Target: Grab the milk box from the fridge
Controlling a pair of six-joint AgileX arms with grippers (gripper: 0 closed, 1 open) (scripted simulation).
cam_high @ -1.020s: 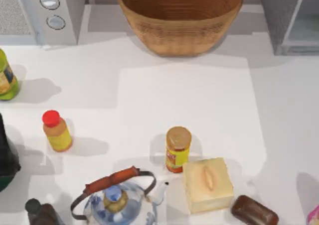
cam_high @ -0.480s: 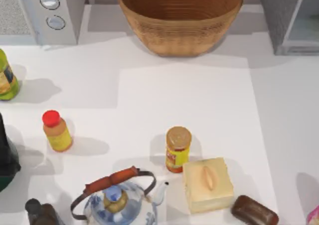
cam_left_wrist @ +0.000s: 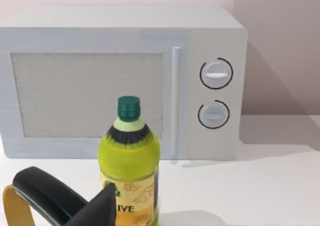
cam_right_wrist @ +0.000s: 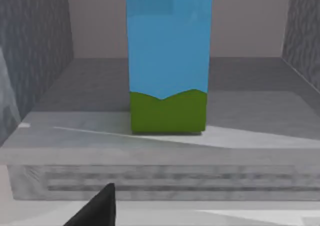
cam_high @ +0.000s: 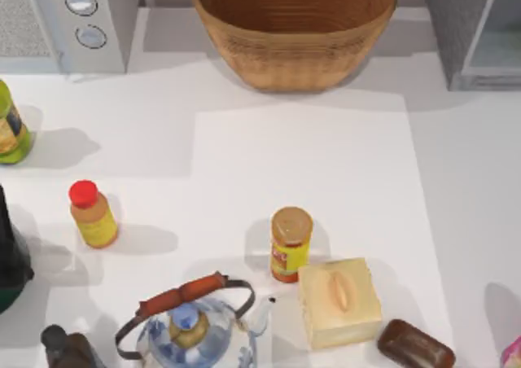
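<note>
Milk box (cam_right_wrist: 168,61) is standing upright on the floor of the fridge (cam_right_wrist: 45,106), toward the front part of the compartment, its blue band above a green base. In the top view the fridge (cam_high: 476,30) is sitting at the far right corner of the surface (cam_high: 301,164). Compared with a second ago, nothing on the surface is shifting; the shadow at the near right edge is sitting slightly farther right.

One dark fingertip of the right gripper is poking into the right wrist view in front of the fridge sill, touching nothing; whether its fingers are apart or together cannot be told. The left gripper's dark fingers (cam_left_wrist: 75,206) are hanging near the green oil bottle (cam_left_wrist: 130,166), in front of the white microwave (cam_left_wrist: 120,81); their spacing cannot be told either.

Counted from above: one basket (cam_high: 295,30), one kettle (cam_high: 191,327), one yellow block (cam_high: 339,301), one brown bar (cam_high: 415,345), one red-capped bottle (cam_high: 92,214), one seasoning jar (cam_high: 290,243).
</note>
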